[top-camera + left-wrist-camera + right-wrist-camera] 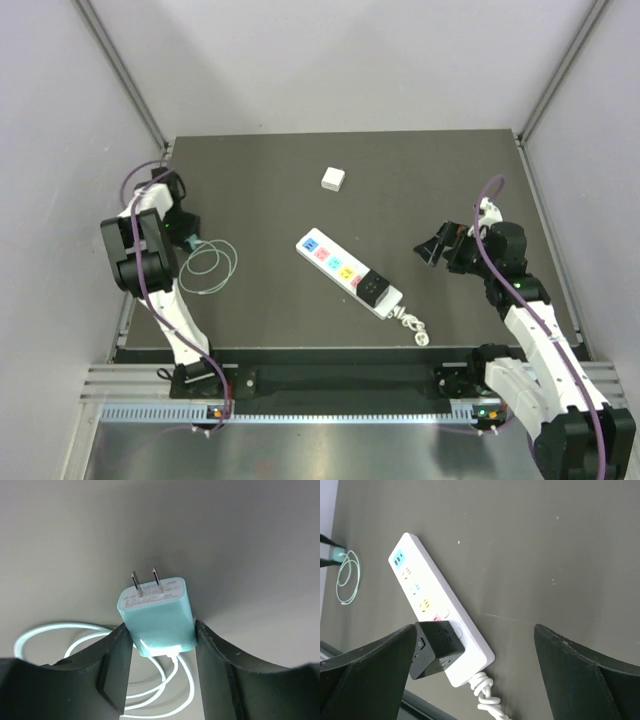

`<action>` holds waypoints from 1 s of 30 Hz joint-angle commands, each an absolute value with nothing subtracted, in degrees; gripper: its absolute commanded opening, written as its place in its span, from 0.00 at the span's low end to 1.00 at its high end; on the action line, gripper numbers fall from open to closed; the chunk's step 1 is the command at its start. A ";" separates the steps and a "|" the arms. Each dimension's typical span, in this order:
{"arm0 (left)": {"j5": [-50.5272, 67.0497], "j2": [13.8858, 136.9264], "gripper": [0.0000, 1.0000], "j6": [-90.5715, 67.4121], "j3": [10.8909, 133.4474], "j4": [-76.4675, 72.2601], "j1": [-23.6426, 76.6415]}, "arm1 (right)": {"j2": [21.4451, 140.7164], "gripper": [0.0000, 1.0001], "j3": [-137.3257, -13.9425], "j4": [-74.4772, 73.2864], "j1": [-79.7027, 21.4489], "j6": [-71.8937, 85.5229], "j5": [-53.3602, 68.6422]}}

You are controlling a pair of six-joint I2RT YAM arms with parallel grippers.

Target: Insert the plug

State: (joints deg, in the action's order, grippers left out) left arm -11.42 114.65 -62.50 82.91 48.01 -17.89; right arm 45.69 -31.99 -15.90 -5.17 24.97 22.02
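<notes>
**Gripped by the sides, prongs kept free**

Pinching the teal charger plug [156, 616] in the left gripper [161, 630] at far left, beside its looped cable [50, 632], both prongs left bare for a socket. Well apart from the power strip [335, 262]. Spread wide at the right gripper [475, 630], near the strip, probably to steady it.

fine print on teal plug [156, 615], illegible

Robot test cell, probably inside a laboratory; the surroundings beyond it are not visible. Evidence: a dark matte table [450, 170] enclosed by plain grey panels [340, 60], metal corner struts [124, 75], and an extruded aluminium rail [120, 385] along the near edge.
</notes>
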 commanded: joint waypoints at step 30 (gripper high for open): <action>13.00 76.64 0.00 -12.12 65.84 29.11 46.49 | 69.51 0.75 -53.17 -10.89 -22.05 39.82 45.09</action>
State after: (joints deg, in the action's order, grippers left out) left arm 11.18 77.95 -13.52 66.48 33.28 46.44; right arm 66.76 -51.03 -14.17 -18.61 37.69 42.85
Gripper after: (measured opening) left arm 0.538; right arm 0.763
